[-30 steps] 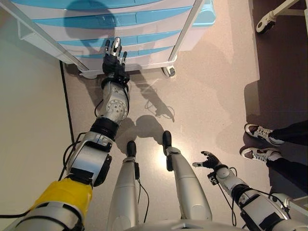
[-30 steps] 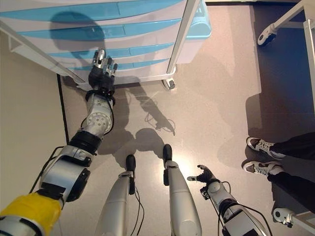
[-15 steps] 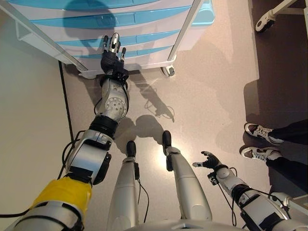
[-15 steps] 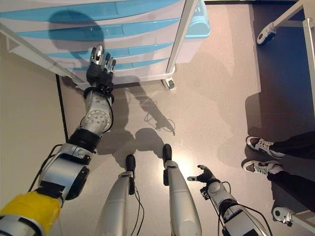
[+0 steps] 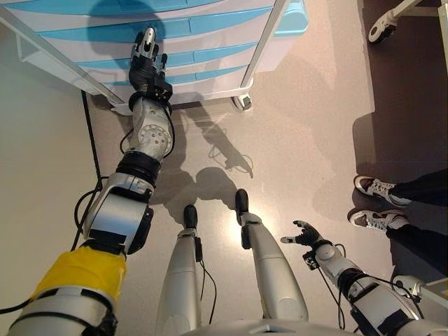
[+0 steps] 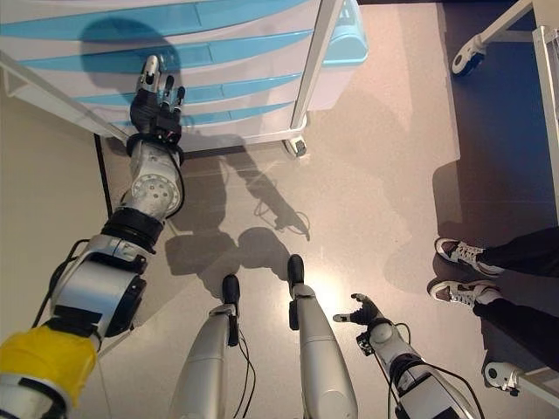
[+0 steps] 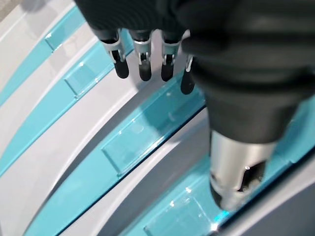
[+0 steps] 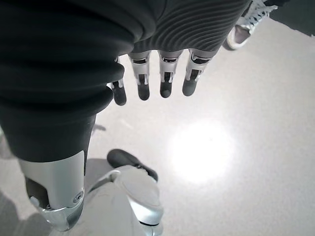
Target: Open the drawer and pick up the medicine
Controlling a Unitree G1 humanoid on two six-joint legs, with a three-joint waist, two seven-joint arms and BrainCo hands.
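left hand (image 5: 144, 64): fingers straight, holding nothing, up against the blue drawers (image 5: 203, 26), all closed
right hand (image 5: 306, 234): low down, relaxed, empty

White drawer unit (image 5: 210, 42) with seemingly translucent blue-striped fronts.

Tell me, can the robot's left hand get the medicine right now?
Probably not. The left hand is open, fingers by the blue drawer fronts, but every drawer looks shut and no medicine shows.
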